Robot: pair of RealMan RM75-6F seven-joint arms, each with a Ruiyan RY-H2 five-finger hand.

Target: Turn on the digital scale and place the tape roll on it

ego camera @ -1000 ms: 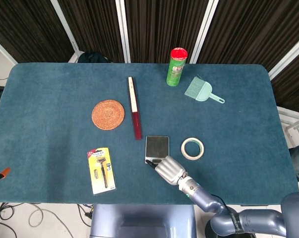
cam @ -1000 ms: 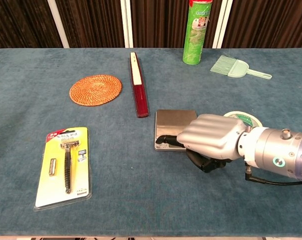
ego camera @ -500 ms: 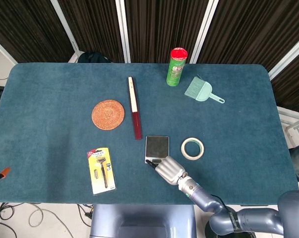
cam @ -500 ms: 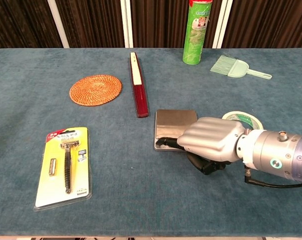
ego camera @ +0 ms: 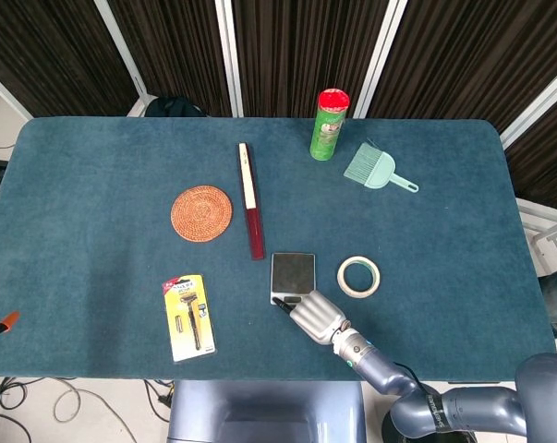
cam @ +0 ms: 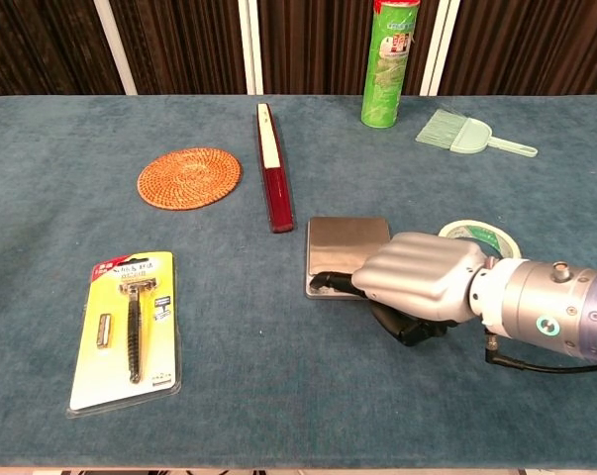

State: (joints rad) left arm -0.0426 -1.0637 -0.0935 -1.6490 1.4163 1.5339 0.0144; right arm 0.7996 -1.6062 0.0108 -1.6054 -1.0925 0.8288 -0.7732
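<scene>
The small digital scale (ego camera: 293, 272) with a steel platform (cam: 348, 240) lies on the blue table, right of centre near the front. My right hand (cam: 422, 282) hovers low over its near right corner, fingers curled under, with one dark fingertip (cam: 323, 279) stretched onto the scale's front strip. The same right hand (ego camera: 317, 317) covers the scale's near edge in the head view. The tape roll (ego camera: 359, 276) lies flat just right of the scale, and the hand partly hides the tape roll (cam: 481, 236) in the chest view. My left hand's orange fingertips show at the left edge of the head view.
A red-and-white long case (ego camera: 251, 198) lies left of the scale, with a woven coaster (ego camera: 201, 213) beyond it. A razor pack (ego camera: 187, 317) sits front left. A green can (ego camera: 328, 124) and a mint brush (ego camera: 375, 168) stand at the back.
My right hand has eased slightly right and toward the table's front, its fingertip staying on the scale's front strip. Nothing else has moved.
</scene>
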